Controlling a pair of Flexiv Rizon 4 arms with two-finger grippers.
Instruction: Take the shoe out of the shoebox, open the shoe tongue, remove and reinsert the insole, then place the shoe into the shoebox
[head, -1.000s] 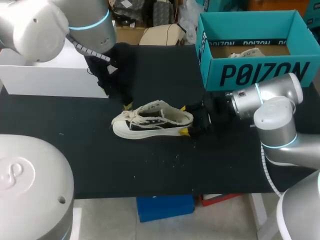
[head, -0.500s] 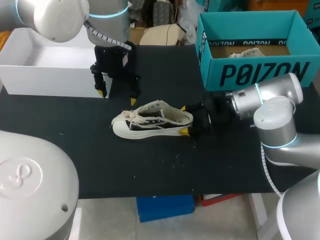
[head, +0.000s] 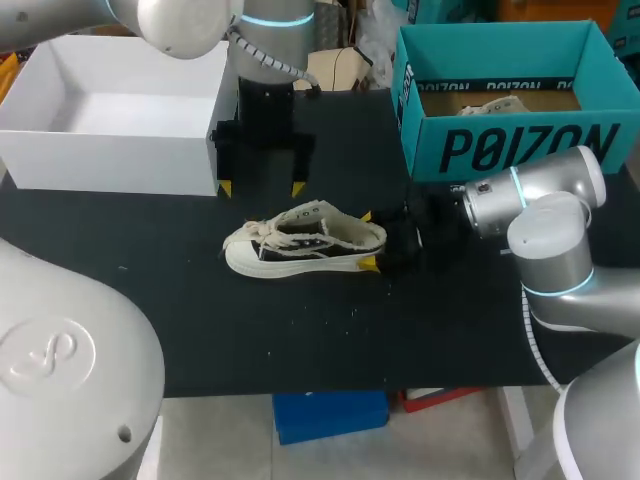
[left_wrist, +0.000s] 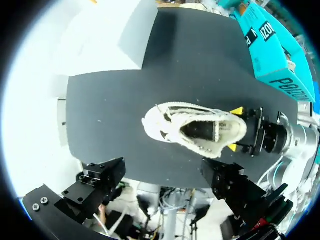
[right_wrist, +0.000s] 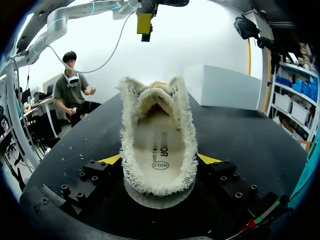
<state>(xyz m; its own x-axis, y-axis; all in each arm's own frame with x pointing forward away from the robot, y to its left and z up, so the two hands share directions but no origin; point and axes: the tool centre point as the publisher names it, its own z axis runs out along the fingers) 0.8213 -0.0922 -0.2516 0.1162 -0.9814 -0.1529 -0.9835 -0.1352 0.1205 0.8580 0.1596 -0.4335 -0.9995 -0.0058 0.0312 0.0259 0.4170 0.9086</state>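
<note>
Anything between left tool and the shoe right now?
Nothing. Only bare black table lies between the open left tool and the shoe. The head view shows it, and the left wrist view agrees.

Shoe (head: 300, 243) on its sole at the middle of the table (head: 150, 330), toe to the left, left gripper (head: 261, 187) just behind it, right gripper (head: 367, 240) around its heel, shoebox (head: 520, 145) back right, open box (head: 110, 165) back left
</note>
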